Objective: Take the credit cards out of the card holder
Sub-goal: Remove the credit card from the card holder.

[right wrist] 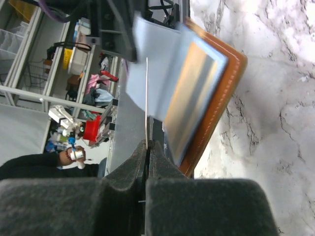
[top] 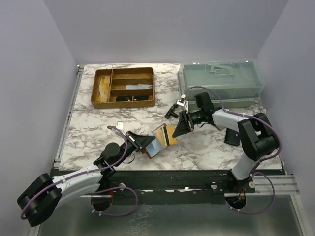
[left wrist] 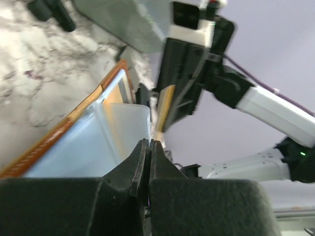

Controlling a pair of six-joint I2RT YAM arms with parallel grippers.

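Nearest you, your left gripper (left wrist: 147, 147) is clenched on the light blue inner flap of the open reddish-brown leather card holder (top: 152, 146). It props the holder open and tilted off the white marble-patterned table (top: 88, 130), near the front edge and a little left of centre. Just to the right, a thin tan card with a dark stripe (top: 168, 134) stands at the holder's right edge. Your right gripper (right wrist: 146, 146) is pinched tight on that card's edge; whether its far end has cleared the pocket I cannot tell. By my reading you are mid-pull on this card. Another tan card (right wrist: 194, 93) sits behind a clear pocket, beside a light blue panel (right wrist: 157, 73), so most of the job remains. Farther back lie a gold-brown divided tray (top: 123, 104) on the left and a translucent lidded plastic box (top: 220, 81) on the right.
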